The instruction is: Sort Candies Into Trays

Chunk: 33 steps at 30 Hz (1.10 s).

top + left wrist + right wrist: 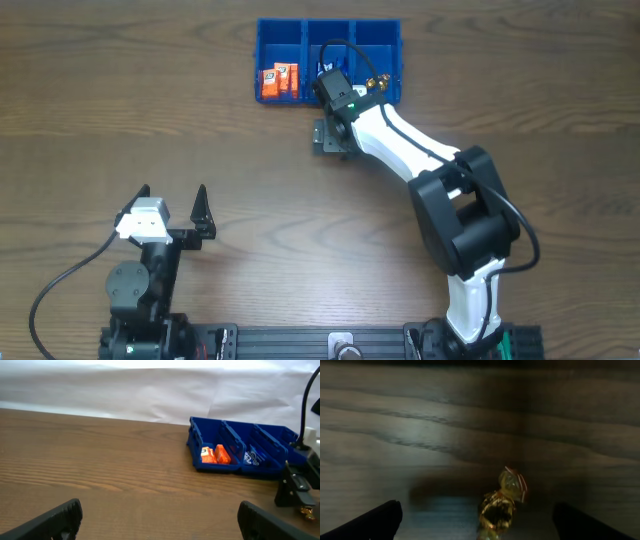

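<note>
1. The small gold foil-wrapped candy (pixel 497 507) lies on the brown wood-grain desk (pixel 120 100). It is just in front of the blue plastic three-compartment tray (pixel 194 446), on the side nearer the arms and outside every compartment.
2. It looks small and light, so weight should be no concern. The crinkled foil is thin and slick, and would likely dent or slip out under a lopsided squeeze.
3. The plump middle of the wrapper is the place to take hold. The twisted end carries what seems to be a reddish streak, though the shadow makes this hard to judge. That end is flimsy and would fold rather than carry the piece.
4. The right tool (pixel 476 510) hangs low over the desk with its fingers spread wide, one on each side of the candy, gripping nothing. The candy sits a little off centre, nearer one finger, so a small sideways correction before closing seems wise.
5. The right arm stretches up and across from its base, with the forearm angled toward the tray's middle and the wrist pointed down.
6. The left tool (pixel 173 200) sits near its own base, well apart from the tray, with its fingers wide apart and empty.
7. Orange wrapped candies (pixel 279 82) lie in the tray's left compartment, so the gold piece probably belongs in another.
</note>
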Tool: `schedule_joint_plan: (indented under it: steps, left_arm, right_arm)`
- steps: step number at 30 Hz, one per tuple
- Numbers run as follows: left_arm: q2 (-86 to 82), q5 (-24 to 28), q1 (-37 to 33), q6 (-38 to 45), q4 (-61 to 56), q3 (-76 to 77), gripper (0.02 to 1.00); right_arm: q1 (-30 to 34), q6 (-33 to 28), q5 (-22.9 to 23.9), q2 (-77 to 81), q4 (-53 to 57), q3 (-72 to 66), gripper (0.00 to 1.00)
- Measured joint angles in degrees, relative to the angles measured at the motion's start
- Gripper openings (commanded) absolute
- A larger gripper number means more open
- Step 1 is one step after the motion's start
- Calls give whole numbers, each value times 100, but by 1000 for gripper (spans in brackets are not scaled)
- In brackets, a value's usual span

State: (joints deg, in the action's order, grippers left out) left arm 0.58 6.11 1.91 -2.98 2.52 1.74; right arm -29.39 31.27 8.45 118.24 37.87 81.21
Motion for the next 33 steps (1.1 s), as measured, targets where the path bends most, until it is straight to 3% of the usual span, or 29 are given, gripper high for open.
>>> schedule_joint_plan:
  steps: [3,6,7,8,15,27,33]
  left_arm:
    - [0,0,0,-2,0,0,998]
    - [0,0,0,0,0,0,998]
    - [0,0,0,0,0,0,998]
    - [0,0,0,-2,0,0,998]
    - [0,0,0,-2,0,0,998]
    - [0,0,0,-2,0,0,998]
    - [0,0,0,0,0,0,998]
  right_arm:
    - [24,96,-33,81,0,-9,941]
    - [39,188,-59,83,-4,-9,836]
    - [44,184,-70,83,0,-9,748]
    - [68,282,-94,83,-2,-9,551]
    - [107,317,-103,83,4,-9,222]
    - [107,306,-92,74,79,-9,110]
    - [105,240,247,-638,273,-125,97]
